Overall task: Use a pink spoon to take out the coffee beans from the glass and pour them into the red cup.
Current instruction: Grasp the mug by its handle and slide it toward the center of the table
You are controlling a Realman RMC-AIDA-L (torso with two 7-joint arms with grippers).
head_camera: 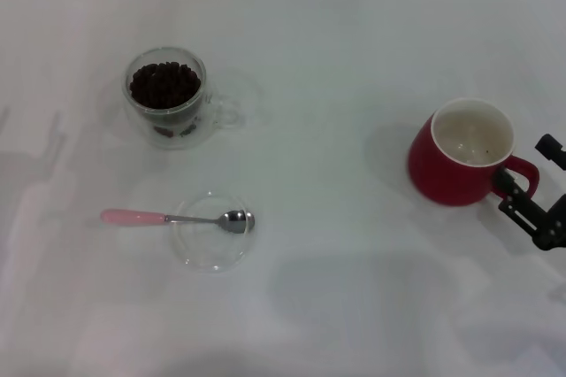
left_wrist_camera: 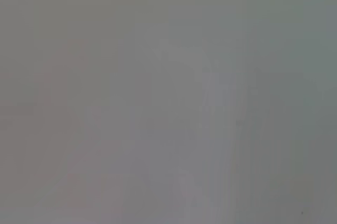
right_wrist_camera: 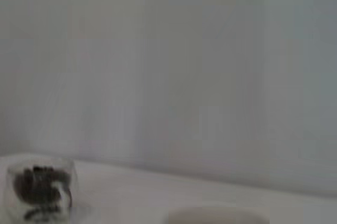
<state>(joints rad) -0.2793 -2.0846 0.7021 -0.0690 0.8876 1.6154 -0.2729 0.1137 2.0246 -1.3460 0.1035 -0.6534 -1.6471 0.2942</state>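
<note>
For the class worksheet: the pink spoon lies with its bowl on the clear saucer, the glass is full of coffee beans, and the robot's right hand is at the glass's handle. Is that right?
One detail is wrong. The right hand is at the handle of the red cup, not the glass, as the head view shows. The pink spoon does rest its bowl on the clear saucer, and the coffee beans fill the glass.

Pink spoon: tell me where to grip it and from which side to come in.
Grip the pink spoon on its pink handle, likely from above. It lies flat, its metal bowl on the clear saucer, while the handle sticks out over bare table toward the robot's left, clear of the glass.
</note>
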